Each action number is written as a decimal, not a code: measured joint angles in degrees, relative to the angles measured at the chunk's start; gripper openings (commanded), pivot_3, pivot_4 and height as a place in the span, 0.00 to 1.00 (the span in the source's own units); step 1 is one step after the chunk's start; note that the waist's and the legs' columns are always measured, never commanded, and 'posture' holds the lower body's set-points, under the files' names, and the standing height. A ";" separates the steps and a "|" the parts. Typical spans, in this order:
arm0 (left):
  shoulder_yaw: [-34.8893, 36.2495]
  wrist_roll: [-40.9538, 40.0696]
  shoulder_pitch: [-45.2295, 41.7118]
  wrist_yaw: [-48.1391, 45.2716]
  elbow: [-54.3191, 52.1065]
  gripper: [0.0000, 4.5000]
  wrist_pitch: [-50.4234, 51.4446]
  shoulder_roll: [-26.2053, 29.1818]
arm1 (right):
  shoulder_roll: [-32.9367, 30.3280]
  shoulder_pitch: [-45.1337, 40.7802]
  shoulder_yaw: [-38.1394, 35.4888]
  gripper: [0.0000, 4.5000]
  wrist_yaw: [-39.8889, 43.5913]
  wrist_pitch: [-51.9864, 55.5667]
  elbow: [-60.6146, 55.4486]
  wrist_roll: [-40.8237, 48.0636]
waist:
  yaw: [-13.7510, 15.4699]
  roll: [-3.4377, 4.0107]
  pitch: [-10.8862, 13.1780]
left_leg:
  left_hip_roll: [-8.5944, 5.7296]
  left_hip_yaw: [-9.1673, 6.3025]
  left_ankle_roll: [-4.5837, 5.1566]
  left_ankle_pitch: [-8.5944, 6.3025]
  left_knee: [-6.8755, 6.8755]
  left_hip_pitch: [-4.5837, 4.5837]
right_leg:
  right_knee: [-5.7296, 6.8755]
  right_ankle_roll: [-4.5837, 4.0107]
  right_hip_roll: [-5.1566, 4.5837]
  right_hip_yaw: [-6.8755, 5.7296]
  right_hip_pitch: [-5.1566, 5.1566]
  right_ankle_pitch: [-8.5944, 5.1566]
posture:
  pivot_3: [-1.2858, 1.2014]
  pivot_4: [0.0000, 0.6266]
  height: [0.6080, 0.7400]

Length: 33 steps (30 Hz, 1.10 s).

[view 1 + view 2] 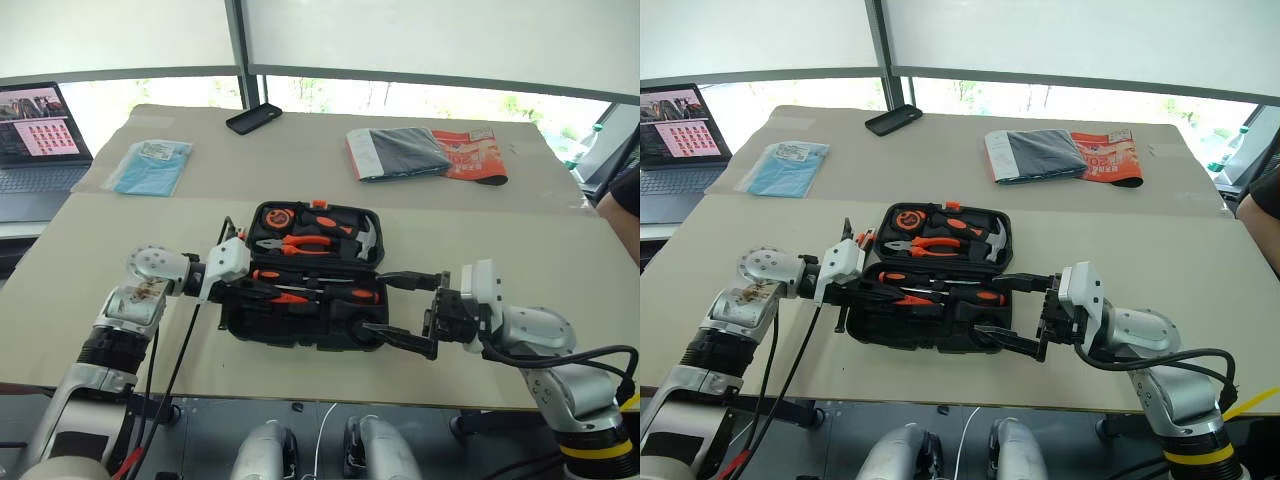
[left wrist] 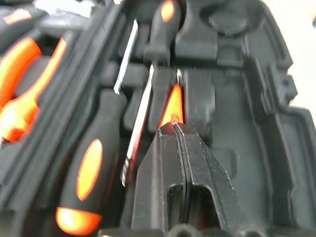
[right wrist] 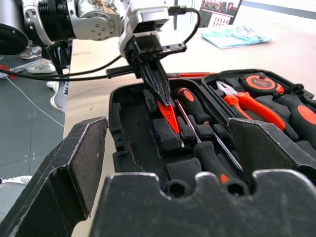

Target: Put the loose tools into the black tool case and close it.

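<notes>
The black tool case (image 1: 300, 336) lies open at the middle of the table. Its far half holds pliers (image 1: 300, 244), a hammer (image 1: 365, 238) and a tape measure (image 1: 275, 215). Screwdrivers lie in the near half: two with black-and-orange handles (image 2: 94, 173) (image 3: 195, 106), beside a slim orange utility knife. My left gripper (image 3: 165, 104) reaches in from the case's left end. It is shut, fingertips together against the slim knife's orange handle. My right gripper (image 1: 405, 310) stands wide open at the case's right end, one finger by the hinge line and one by the front corner, holding nothing.
A flat black phone (image 1: 253, 118) lies at the table's far edge, a blue packet (image 1: 150, 165) at the far left, folded dark cloth (image 1: 400, 152) on a red magazine (image 1: 470, 152) at the far right. A laptop (image 1: 35, 140) stands off to the left. A person's arm (image 1: 625, 205) shows at the right edge.
</notes>
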 measured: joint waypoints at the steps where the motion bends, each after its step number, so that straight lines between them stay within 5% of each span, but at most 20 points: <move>1: -0.03 0.18 0.00 0.19 0.18 0.01 -0.40 -0.15 | 0.00 0.07 0.00 1.00 0.06 0.00 0.00 0.00 | 0.01 0.00 0.00 | 0.00 0.00 0.00 0.00 0.00 0.01 | 0.01 0.00 -0.01 0.00 0.01 0.00 | 0.52 0.24 1.00; 14: 1.51 -0.11 1.15 3.36 2.59 0.01 -2.50 -1.35 | 0.08 0.47 0.02 1.00 -0.55 -0.01 0.01 -0.05 | -0.23 0.12 -0.08 | 0.02 -0.01 0.10 -0.06 -0.03 0.10 | 0.03 0.00 -0.02 0.05 0.05 0.01 | 0.52 0.24 1.00; 17: 7.02 -5.58 5.02 6.15 -0.94 0.15 4.16 -1.22 | 0.89 1.02 -0.82 1.00 -0.60 -1.44 0.46 0.00 | -0.39 0.11 -0.08 | 0.09 -0.01 0.00 0.00 -0.03 0.05 | 0.01 0.01 0.01 0.05 0.00 0.01 | 0.52 0.24 1.00; 22: 25.72 -14.25 17.66 17.73 -12.17 0.54 16.45 3.89 | 3.25 4.30 -6.10 1.00 -0.90 -6.72 2.61 0.00 | -0.97 0.13 -0.08 | 0.18 -0.01 -0.07 0.03 -0.17 0.13 | -0.07 0.01 -0.20 0.14 0.04 0.00 | 0.52 0.24 1.00; 27: 37.47 -14.40 31.83 26.18 -13.21 0.99 17.42 4.27 | 3.87 6.20 -6.82 1.00 0.36 -13.02 4.45 -2.26 | -0.81 0.14 -0.07 | 0.18 0.00 -0.16 -0.03 -0.17 0.16 | -0.07 0.02 -0.29 0.08 0.03 0.00 | 0.52 0.24 1.00; 33: 48.91 -15.59 39.89 32.73 -8.97 0.99 20.00 4.33 | 4.84 6.80 -8.00 1.00 1.63 -20.68 9.67 -4.52 | -0.03 0.14 -0.07 | 0.22 -0.04 -0.43 -0.38 -0.20 0.19 | -0.08 -0.02 -0.37 0.02 0.01 -0.02 | 0.52 0.24 1.00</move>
